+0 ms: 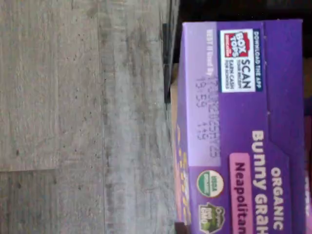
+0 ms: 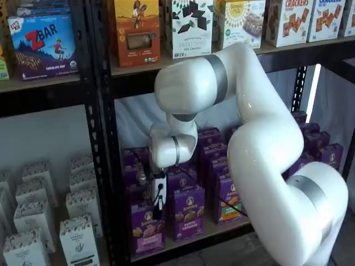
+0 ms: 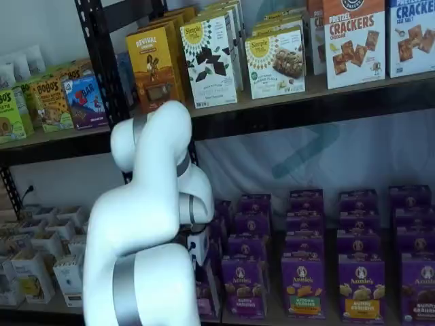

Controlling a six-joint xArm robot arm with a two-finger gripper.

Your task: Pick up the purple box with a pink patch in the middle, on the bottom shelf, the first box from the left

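Because the white arm reaches in from the front and bends down to the shelf's left end, its end effector hangs directly over the purple box — the front carton of the row beside the black upright. Only a dark finger shows against the carton's upper face, so no gap can be read; the fingers look drawn together, most likely clamped on the purple box, though contact itself is hidden. This carton stands upright on the bottom shelf, long axis vertical, printed face toward the aisle. Up close in the wrist view, the purple box fills one side — top flap and pink panel showing, grey floor alongside.
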